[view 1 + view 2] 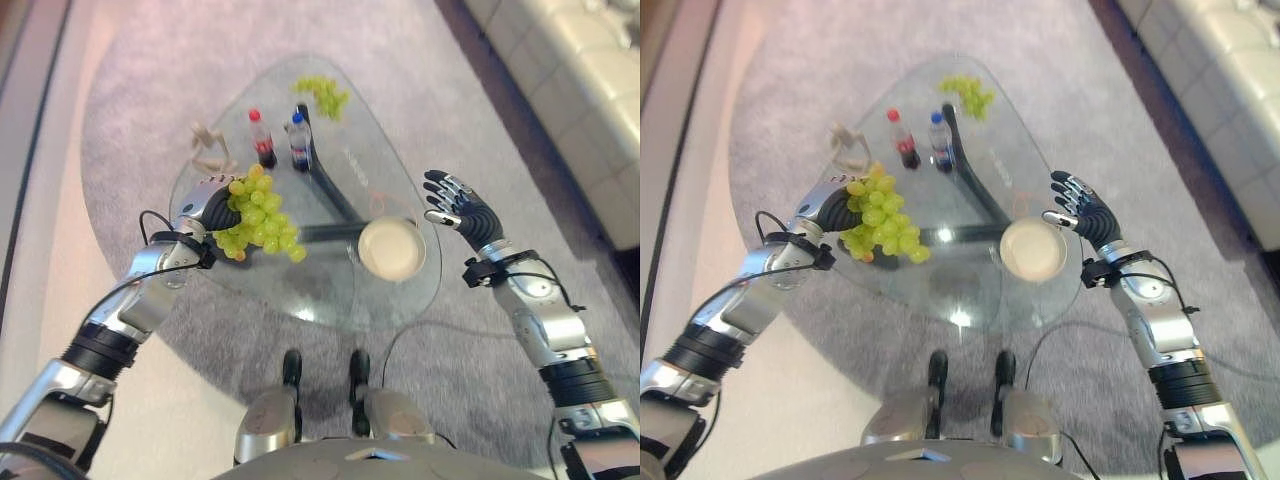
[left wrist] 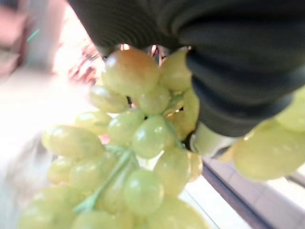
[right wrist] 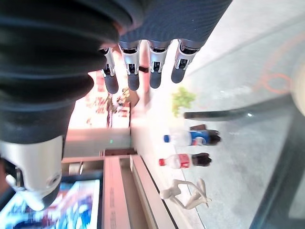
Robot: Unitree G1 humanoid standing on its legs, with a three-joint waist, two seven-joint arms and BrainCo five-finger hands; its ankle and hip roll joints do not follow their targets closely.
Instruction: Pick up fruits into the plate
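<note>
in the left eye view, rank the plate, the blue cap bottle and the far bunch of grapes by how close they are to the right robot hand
From the right robot hand:
1. Plate, just beside it at the glass table's near right edge.
2. Blue cap bottle, mid-table, next to the red-capped one.
3. Far bunch of grapes, at the table's far edge.

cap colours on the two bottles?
Red on one bottle, blue on the other bottle; clearest in the right wrist view.

— Where are we here?
— A living room, by the look of it: a glass coffee table [image 1: 400,185] stands on a round grey rug [image 1: 150,90].
— Anything else?
— A pale sofa [image 1: 590,80] runs along the far right, and a small figurine [image 1: 207,145] decorates the table beside two drink bottles [image 1: 280,140].
</note>
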